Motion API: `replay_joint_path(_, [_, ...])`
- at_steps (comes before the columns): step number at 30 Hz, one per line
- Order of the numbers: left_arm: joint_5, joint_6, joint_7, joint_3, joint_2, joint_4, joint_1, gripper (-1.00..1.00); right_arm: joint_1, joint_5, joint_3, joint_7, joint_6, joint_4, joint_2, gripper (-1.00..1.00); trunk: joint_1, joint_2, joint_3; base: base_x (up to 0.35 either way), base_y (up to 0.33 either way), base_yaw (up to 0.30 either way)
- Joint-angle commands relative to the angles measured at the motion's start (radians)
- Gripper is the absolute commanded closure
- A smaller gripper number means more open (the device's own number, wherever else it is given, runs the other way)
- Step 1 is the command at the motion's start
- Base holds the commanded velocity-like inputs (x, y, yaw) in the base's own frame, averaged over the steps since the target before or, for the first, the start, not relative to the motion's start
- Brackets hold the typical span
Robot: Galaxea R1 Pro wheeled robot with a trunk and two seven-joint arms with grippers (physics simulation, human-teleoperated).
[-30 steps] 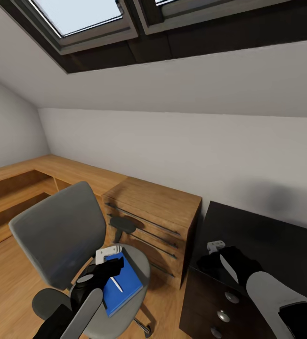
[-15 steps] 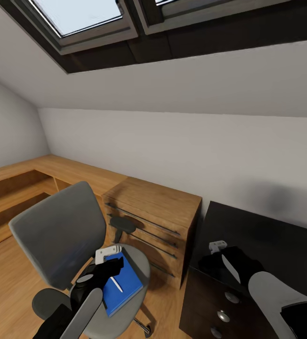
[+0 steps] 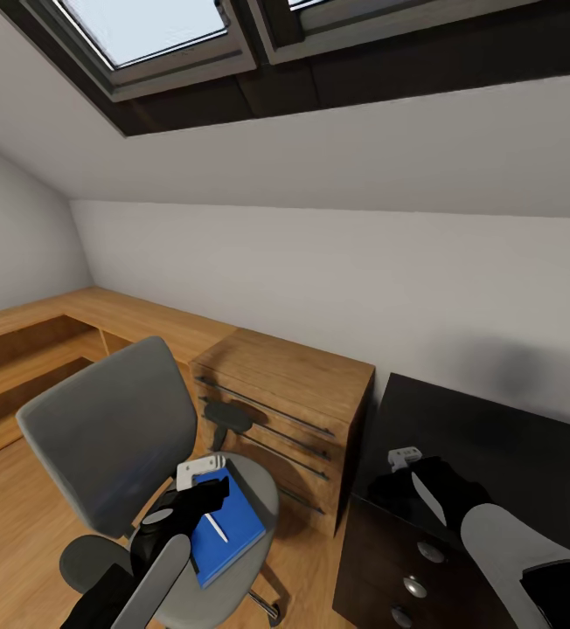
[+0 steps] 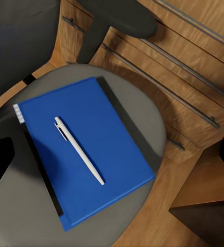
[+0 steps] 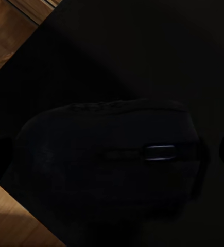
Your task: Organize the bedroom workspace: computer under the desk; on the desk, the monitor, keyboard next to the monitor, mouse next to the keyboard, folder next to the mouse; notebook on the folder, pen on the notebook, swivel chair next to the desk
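Grey swivel chair (image 3: pixel 110 437) seat holds the folder (image 4: pixel 86 149), pen (image 4: pixel 79 150) lying lengthwise along it; gripper states unclear.

head: high up, looks down at chair (image 3: pixel 110 437) and desk (image 3: pixel 495 437) | left wrist: close above folder (image 4: pixel 86 149), shared with head | right wrist: very close to mouse (image 5: pixel 112 164)

daylight is coming in through the skylights (image 3: pixel 158 31), washing the sloped ceiling and white wall (image 3: pixel 320 271) evenly, with no glare. a soft grey shadow is smudging the wall above the black desk (image 3: pixel 495 445). the head view is keeping straight lines straight toward its edges. the left wrist view is looking sharp, the pen (image 4: pixel 79 150) casting a faint shadow on the blue folder (image 4: pixel 106 123). the right wrist view is staying very dim, the mouse (image 5: pixel 112 164) barely separating from the desk.
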Motion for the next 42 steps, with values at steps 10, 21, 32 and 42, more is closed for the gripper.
replay_joint_path(10, [0.008,0.001,0.009,-0.002,0.001,-0.001,-0.001,-1.0,-0.001,-0.006,0.007,0.001,0.006,-0.002,-0.001,-1.0,0.0,-0.001,-0.001,0.0,0.0,0.0])
replay_joint_path(21, [0.008,0.001,0.009,-0.001,0.001,-0.001,-0.001,-1.0,-0.001,-0.005,0.007,0.001,0.006,-0.002,-0.001,-1.0,0.008,-0.015,-0.007,0.0,0.0,0.0])
replay_joint_path(32, [0.008,0.001,0.009,-0.001,0.001,-0.001,-0.001,-1.0,-0.001,-0.005,0.007,0.002,0.006,-0.002,-0.001,-1.0,0.019,-0.036,-0.017,0.0,0.0,0.0])
replay_joint_path(42, [0.008,0.001,0.009,0.001,0.001,-0.001,-0.001,-1.0,-0.001,-0.005,0.007,0.002,0.007,-0.002,-0.001,-1.0,0.019,-0.036,-0.017,0.0,0.0,0.0])
